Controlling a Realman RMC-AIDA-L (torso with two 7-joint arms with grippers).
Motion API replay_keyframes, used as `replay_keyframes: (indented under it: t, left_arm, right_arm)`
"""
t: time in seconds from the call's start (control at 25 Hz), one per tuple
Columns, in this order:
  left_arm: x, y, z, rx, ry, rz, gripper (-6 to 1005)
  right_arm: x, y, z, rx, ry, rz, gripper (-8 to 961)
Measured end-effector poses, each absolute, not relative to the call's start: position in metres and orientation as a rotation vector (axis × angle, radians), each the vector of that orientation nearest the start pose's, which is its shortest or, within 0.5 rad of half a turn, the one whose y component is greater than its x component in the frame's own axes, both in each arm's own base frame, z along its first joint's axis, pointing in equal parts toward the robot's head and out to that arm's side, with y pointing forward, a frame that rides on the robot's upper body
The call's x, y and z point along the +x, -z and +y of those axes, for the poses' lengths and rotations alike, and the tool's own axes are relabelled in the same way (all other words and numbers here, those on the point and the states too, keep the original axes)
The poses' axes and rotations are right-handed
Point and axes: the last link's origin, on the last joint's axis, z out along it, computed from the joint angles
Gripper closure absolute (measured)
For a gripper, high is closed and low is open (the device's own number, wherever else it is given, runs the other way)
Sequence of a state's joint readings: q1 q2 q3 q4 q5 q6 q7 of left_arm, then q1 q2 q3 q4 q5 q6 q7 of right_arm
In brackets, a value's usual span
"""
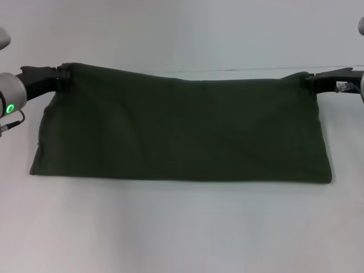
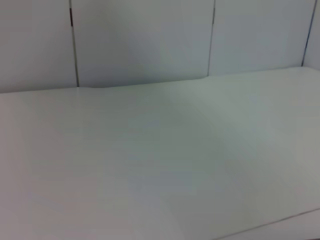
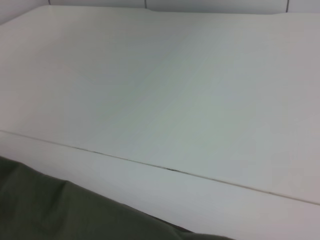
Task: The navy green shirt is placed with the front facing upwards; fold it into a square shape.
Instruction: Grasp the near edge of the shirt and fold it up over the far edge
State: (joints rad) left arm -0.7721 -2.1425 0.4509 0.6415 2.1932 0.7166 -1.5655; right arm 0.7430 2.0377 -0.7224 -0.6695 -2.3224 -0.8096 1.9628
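Shirt [image 1: 182,128] dark olive, folded wide band, lettering seemingly hidden

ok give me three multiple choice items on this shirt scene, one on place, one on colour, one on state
1. Where do the grippers hold the shirt?
A. at its far corners
B. at its near edge
C. at its middle

2. What colour is the shirt?
A. red
B. dark olive green
C. white

3. How does the shirt lie?
A. crumpled in a ball
B. hanging off the table
C. folded into a wide band on the table

Answers:
1. A, the left gripper and right gripper sit at the two far corners in the head view.
2. B, the cloth is dark green throughout.
3. C, it is a broad flat band with a straight near edge.
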Motion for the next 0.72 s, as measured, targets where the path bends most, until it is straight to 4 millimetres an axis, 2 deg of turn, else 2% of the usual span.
replay_keyframes:
  t: [0.44, 0.72]
  left_arm:
    - [-0.267, -0.02, 0.461, -1.971, 0.327, -0.835, 777]
    - [-0.259, -0.018, 0.464, -1.999, 0.327, -0.805, 760]
  right_arm:
    - [0.278, -0.029, 0.452, -2.046, -0.195, 0.939, 887]
    - [0.279, -0.029, 0.451, -2.037, -0.201, 0.95, 582]
